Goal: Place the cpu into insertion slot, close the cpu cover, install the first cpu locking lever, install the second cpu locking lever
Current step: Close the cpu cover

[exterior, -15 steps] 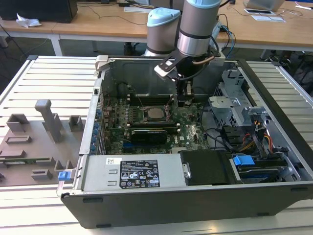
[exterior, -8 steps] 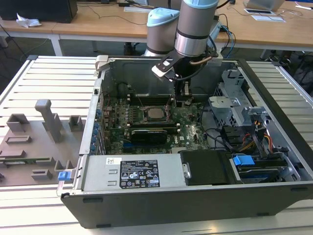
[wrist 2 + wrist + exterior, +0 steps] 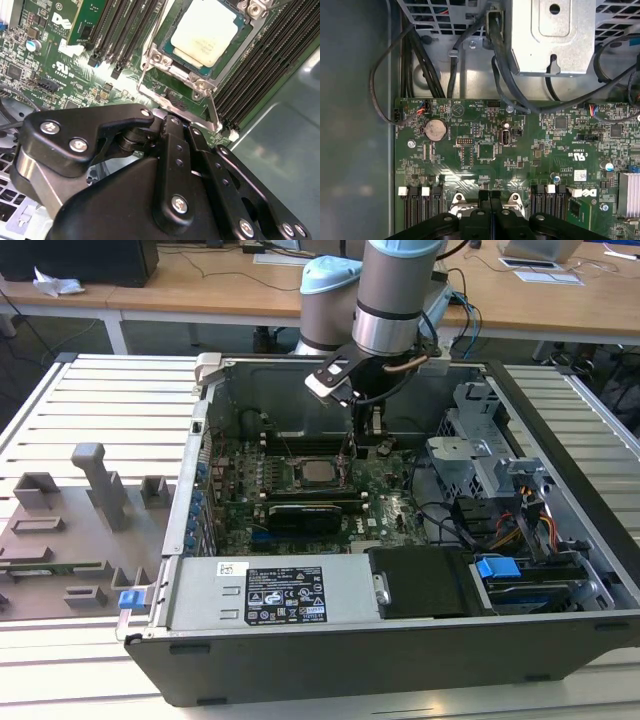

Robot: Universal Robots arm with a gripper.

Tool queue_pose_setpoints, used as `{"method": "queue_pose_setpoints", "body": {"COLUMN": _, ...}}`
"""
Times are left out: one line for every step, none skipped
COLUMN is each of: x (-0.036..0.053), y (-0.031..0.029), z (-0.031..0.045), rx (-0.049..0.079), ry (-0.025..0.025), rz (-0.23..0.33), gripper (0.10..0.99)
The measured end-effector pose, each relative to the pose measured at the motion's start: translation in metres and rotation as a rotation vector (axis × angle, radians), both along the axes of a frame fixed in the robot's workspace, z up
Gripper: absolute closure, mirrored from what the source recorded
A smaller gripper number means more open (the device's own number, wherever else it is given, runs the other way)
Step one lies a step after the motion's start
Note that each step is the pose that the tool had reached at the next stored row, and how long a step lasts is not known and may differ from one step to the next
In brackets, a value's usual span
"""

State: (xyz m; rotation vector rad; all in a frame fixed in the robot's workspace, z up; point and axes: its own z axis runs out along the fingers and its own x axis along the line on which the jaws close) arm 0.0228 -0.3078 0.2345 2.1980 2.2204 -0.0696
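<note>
1 gripper (image 3: 357, 443) on the grey robot arm (image 3: 385, 300) hangs down inside the open black computer case (image 3: 400, 660), which lies on the slatted grey counter (image 3: 90, 390). Its 2 black fingers (image 3: 484, 200) are pressed together in the first wrist view, with only a thin seam between them. I cannot tell whether anything is pinched there. In the second wrist view their tip sits at the edge of the raised metal cpu cover, just beside the socket. The small square cpu with the dull silver-grey top (image 3: 205, 32) lies flat in the square black insertion slot (image 3: 299, 473) on the green circuit board (image 3: 50, 65). The thin silvery metal cpu cover (image 3: 177, 68) stands open, tilted up beside the chip.
</note>
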Motion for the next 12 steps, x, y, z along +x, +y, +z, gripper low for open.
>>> {"method": "queue_pose_setpoints", "body": {"x": -0.0005, "y": 0.0, "z": 0.0, "rx": 0.0, "ry": 0.0, "rz": 0.0, "gripper": 0.98}}
{"method": "queue_pose_setpoints", "body": {"x": -0.0009, "y": 0.0, "z": 0.0, "rx": 0.0, "ry": 0.0, "rz": 0.0, "gripper": 0.98}}
{"method": "queue_pose_setpoints", "body": {"x": -0.0015, "y": 0.0, "z": 0.0, "rx": 0.0, "ry": 0.0, "rz": 0.0, "gripper": 0.98}}
{"method": "queue_pose_setpoints", "body": {"x": -0.0021, "y": 0.0, "z": -0.0001, "rx": 0.0, "ry": 0.0, "rz": 0.0, "gripper": 0.98}}
{"method": "queue_pose_setpoints", "body": {"x": -0.0026, "y": 0.0, "z": -0.0001, "rx": 0.0, "ry": 0.0, "rz": 0.0, "gripper": 0.98}}
{"method": "queue_pose_setpoints", "body": {"x": -0.0033, "y": 0.0, "z": -0.0001, "rx": 0.0, "ry": 0.0, "rz": 0.0, "gripper": 0.98}}
{"method": "queue_pose_setpoints", "body": {"x": -0.0041, "y": 0.0, "z": -0.0001, "rx": 0.0, "ry": 0.0, "rz": 0.0, "gripper": 0.98}}
{"method": "queue_pose_setpoints", "body": {"x": -0.0048, "y": 0.0, "z": -0.0002, "rx": 0.0, "ry": 0.0, "rz": 0.0, "gripper": 0.98}}
{"method": "queue_pose_setpoints", "body": {"x": -0.0056, "y": 0.0, "z": -0.0002, "rx": 0.0, "ry": 0.0, "rz": 0.0, "gripper": 0.98}}
{"method": "queue_pose_setpoints", "body": {"x": -0.0066, "y": 0.0, "z": -0.0002, "rx": 0.0, "ry": 0.0001, "rz": 0.0, "gripper": 0.98}}
{"method": "queue_pose_setpoints", "body": {"x": -0.0072, "y": 0.0, "z": -0.0002, "rx": 0.0, "ry": 0.0, "rz": 0.0, "gripper": 0.98}}
{"method": "queue_pose_setpoints", "body": {"x": -0.0077, "y": 0.0, "z": -0.0002, "rx": 0.0, "ry": 0.0, "rz": 0.0, "gripper": 0.98}}
